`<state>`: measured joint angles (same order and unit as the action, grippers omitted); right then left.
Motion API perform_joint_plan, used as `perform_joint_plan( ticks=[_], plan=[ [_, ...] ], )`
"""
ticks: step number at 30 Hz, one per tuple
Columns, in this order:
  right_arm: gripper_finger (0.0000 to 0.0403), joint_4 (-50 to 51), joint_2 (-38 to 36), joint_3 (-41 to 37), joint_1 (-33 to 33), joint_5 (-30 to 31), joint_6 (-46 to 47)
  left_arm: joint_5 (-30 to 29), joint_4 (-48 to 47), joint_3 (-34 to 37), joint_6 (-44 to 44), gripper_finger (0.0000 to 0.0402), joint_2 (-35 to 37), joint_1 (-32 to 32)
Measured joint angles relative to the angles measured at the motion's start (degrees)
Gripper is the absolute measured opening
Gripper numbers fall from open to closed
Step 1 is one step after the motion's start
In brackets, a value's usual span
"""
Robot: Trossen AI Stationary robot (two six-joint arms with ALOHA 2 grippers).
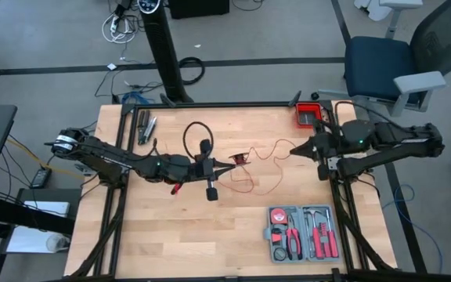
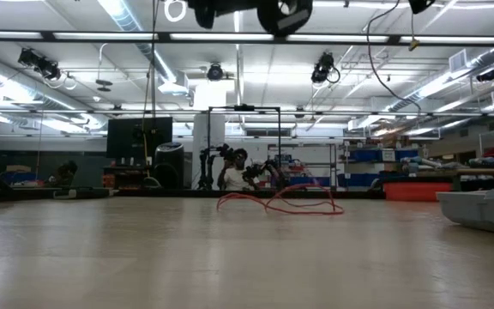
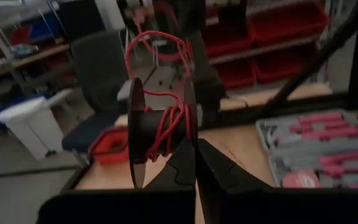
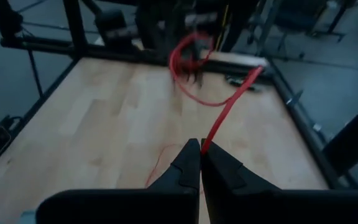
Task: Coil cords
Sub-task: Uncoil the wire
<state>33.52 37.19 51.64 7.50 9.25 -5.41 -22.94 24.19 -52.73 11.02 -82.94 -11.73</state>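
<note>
Both arms reach in over the wooden tabletop (image 1: 171, 235) from opposite sides; the left gripper (image 1: 227, 165) sits near the middle, its jaws clenched on the rim of a small black spool (image 3: 160, 134) with a few turns of the thin red cord (image 1: 261, 160) wound on it; more cord loops up loose above the spool in the left wrist view.

From the spool the cord trails toward 3 o'clock, sagging in slack loops across the tabletop, and runs up to the right gripper (image 1: 294, 148); those jaws are pinched tight on the cord itself, which leaves the tips as a taut red line in the right wrist view (image 4: 229, 106); from table height the loops show as a low red tangle (image 2: 281, 204) at mid-table.

A grey tool case (image 1: 302, 233) with red-handled tools lies open at about 5 o'clock, well apart from the cord; a red bin (image 1: 307, 115) sits at the 1 o'clock corner.
</note>
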Motion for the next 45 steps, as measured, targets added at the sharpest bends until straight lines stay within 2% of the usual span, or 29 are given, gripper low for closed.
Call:
perform_joint_plan(
  ticks=[15, 20, 26, 37, 45],
  plan=[
    [0.0004, -10.61, -0.51, 0.0, -0.01, 8.02, -7.1, 0.46, -15.92, 0.0, -8.66, 0.0003, 0.0, 0.0],
    [0.0004, -17.44, 1.19, 0.0, -0.01, 11.16, -7.82, 5.69, -15.67, 0.0, -11.38, 0.0003, 0.0, -0.3],
    [0.0004, -24.84, 6.41, -0.02, -0.04, 11.37, -9.31, 12.48, -13.32, 0.0, -11.72, 0.0003, -0.01, -2.2],
    [0.0004, -36.11, 20.71, -0.02, -0.12, 15.0, -9.88, 29.85, -0.61, 0.0, -11.37, 0.0003, -0.02, -4.42],
    [0.0004, -39.01, 29.54, -0.02, -0.17, 14.98, -11.89, 35.23, 4.61, 0.0, -7.47, 0.0003, -0.02, -4.79]
  ],
)
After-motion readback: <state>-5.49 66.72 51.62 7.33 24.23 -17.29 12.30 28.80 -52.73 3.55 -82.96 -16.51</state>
